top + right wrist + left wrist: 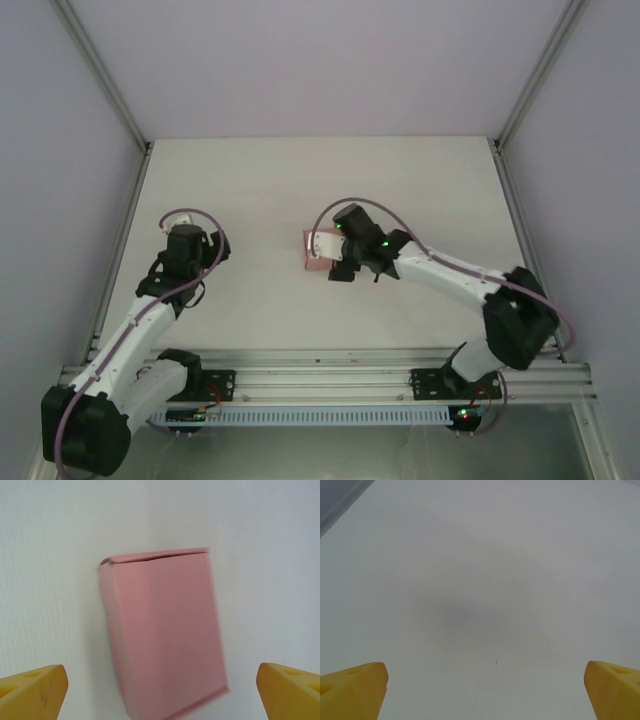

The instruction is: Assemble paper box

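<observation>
The pink paper box (162,635) lies on the bench (470,555) — the right hand (162,692) hangs above it, fingers apart; the left hand (482,690), likewise spread, hovers well away.

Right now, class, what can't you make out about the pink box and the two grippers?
- The pink box, top view: mostly covered by the right gripper; shape unclear.
- The pink box, right wrist view: underside hidden against the table; slightly blurred, so whether the far flap is tucked is unclear.
- The left gripper, top view: fingers hidden beneath its own wrist.
</observation>
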